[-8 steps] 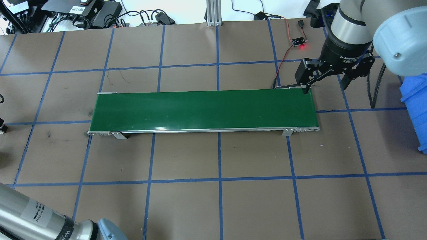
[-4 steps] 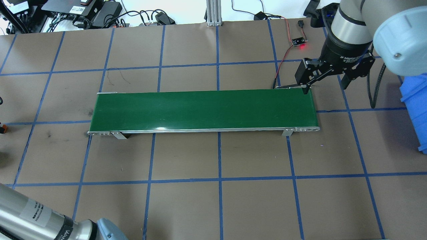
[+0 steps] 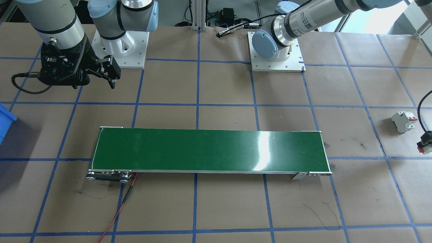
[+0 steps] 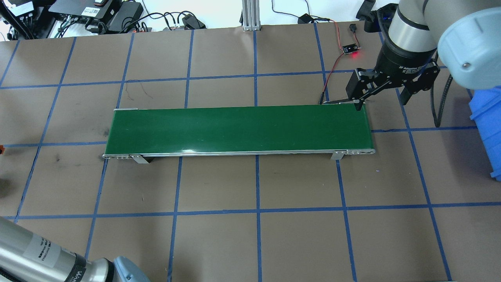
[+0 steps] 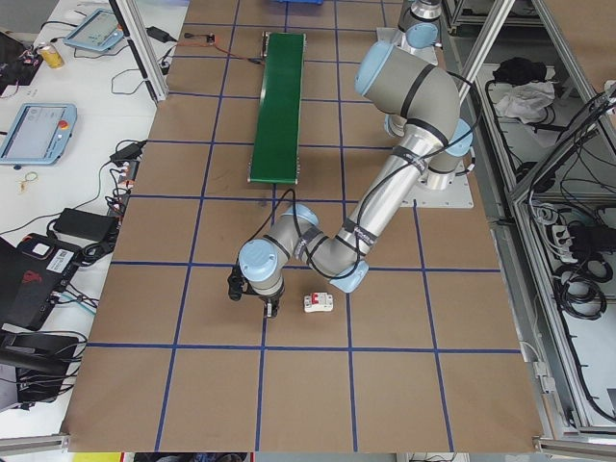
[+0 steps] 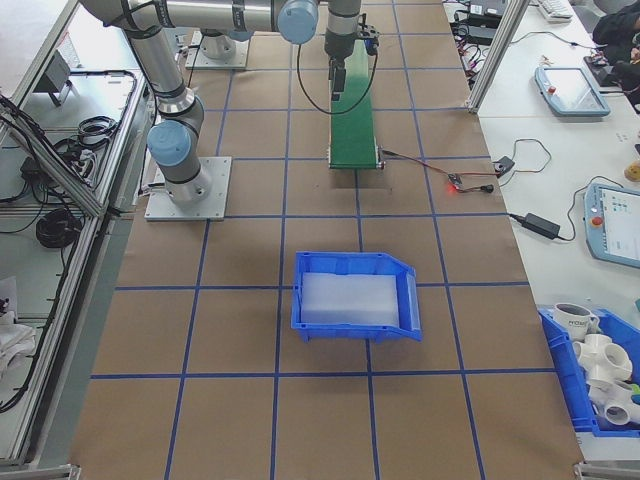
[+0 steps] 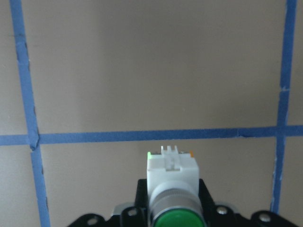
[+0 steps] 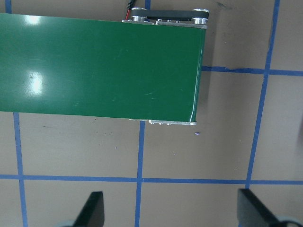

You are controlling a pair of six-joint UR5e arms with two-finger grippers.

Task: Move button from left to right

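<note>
- The button (image 7: 172,189), with green cap, white body and an orange-red base, sits clamped in the left end effector (image 7: 171,213); the left wrist view shows it held close to the camera above bare brown paper crossed by blue tape lines.
- In the front-facing view the button (image 3: 424,143) shows at the picture's right border, near the table's end on the robot's left.
- A white circuit breaker (image 3: 403,121) with red levers lies on the table just beside that spot, apart from the button.
- In the left side view the left end effector (image 5: 254,300) points down at the table, with the breaker near it.
- The green conveyor belt (image 4: 238,129) lies along the middle of the table, nothing on it.
- The right end effector (image 4: 381,92) hovers by the belt's end on the robot's right, fingers (image 8: 92,210) spread wide apart, holding nothing.
- A blue bin (image 6: 355,295) stands towards the table's right end, well apart from the belt.
</note>
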